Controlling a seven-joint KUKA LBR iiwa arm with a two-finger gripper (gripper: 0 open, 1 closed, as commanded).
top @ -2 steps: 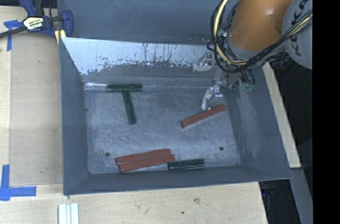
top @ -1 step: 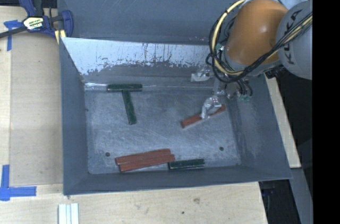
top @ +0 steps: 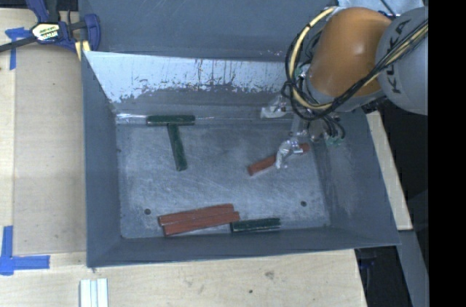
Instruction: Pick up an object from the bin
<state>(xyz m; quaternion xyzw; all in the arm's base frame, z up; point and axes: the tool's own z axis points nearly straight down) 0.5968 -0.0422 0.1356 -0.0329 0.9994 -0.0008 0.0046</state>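
Gripping the small brown block [top: 261, 166] cleanly calls for centring on its right end, where the jaws sit low, towards the bin's [top: 218, 22] right edge; whether they are wide or closed on it I cannot tell. Lifting straight up should avoid the right wall.

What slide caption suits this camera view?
Robot hand poised at a small red-brown block in the grey bin.
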